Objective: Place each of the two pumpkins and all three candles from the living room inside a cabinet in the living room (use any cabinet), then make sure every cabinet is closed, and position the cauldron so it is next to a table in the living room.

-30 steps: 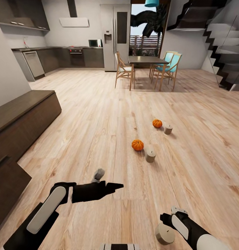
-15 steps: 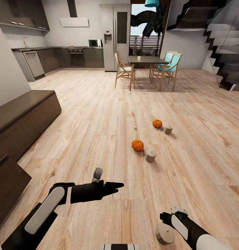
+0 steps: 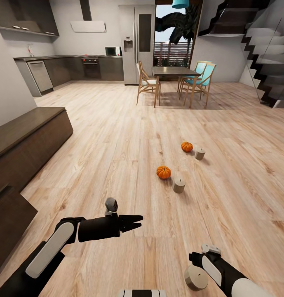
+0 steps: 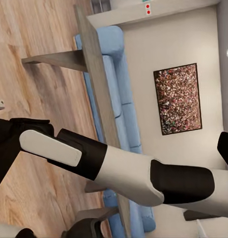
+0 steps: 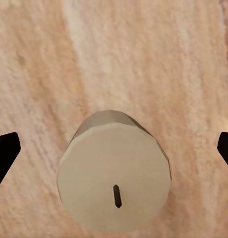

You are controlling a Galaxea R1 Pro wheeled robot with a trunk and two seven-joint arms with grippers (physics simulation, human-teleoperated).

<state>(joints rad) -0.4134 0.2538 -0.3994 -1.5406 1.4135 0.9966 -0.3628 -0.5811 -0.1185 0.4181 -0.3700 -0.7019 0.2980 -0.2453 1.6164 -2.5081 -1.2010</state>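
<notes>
Head view: left gripper [image 3: 135, 221] had shifted slightly to the left versus a second ago; fingertips stood apart, nothing in them. Right gripper [image 3: 196, 270] hadn't moved, sat low beside the near candle [image 3: 195, 278]. Right wrist view showed that candle [image 5: 114, 178] upright on the wood floor [image 5: 143, 59], centred between the two dark fingertips [image 5: 5, 153], jaws spread wide and clear of it on both sides, so not grasped yet. Other items unchanged: near pumpkin [image 3: 163, 172] just beside a second candle [image 3: 179, 185], far pumpkin [image 3: 186, 146] next to the third candle [image 3: 199, 154], all well ahead on the floor. Cabinet [image 3: 26, 140] stood along the left wall. Judgement: left arm clearing out of the way, right about to close on the candle; nothing stowed so far.
</notes>
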